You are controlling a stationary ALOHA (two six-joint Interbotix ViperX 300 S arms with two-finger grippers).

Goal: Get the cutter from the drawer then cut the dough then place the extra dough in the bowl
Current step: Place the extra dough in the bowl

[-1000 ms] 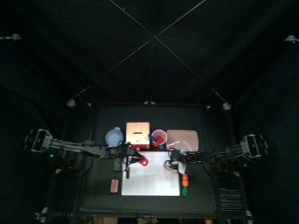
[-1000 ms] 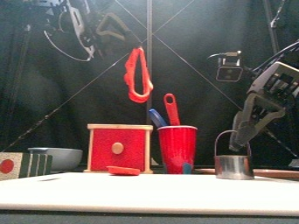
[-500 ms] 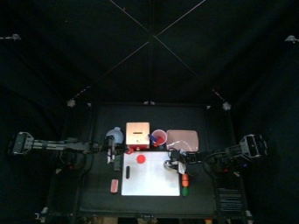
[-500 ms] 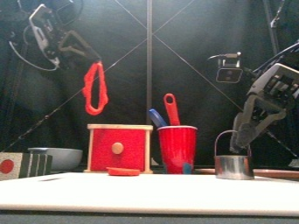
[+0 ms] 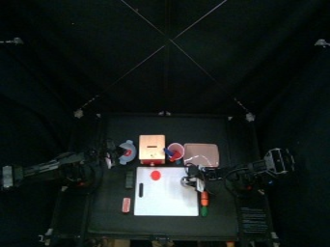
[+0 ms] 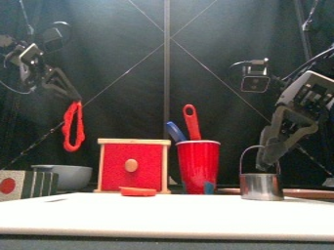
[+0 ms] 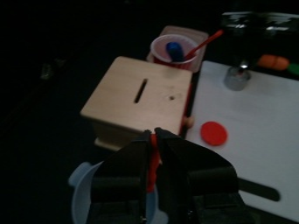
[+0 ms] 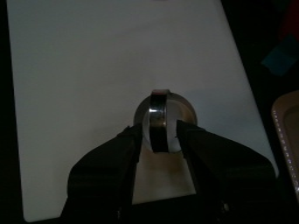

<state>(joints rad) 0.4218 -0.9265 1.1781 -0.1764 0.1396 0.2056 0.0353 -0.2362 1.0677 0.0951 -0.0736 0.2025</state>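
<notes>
The black table between the dark curtains carries a white cutting board at the front. Behind it stand the wooden box and the red cup, and at the left is the blue-grey bowl. My left gripper is high over the left side, and its jaws are closed on the dough ring. The ring hangs long and loose above the bowl and does not touch it. The cut disc lies on the board. My right gripper is at the right part of the board, and its jaws are open around the cutter, which stands there.

I judge the step in hand is to put the ring into the bowl. I would first centre the hanging end over the bowl, away from the box. Then I would lower slowly, so that the soft dough folds inside the rim. I would open the jaws only when most of the ring rests inside. The dough may stick to a jaw, so I would lift slowly afterwards.
</notes>
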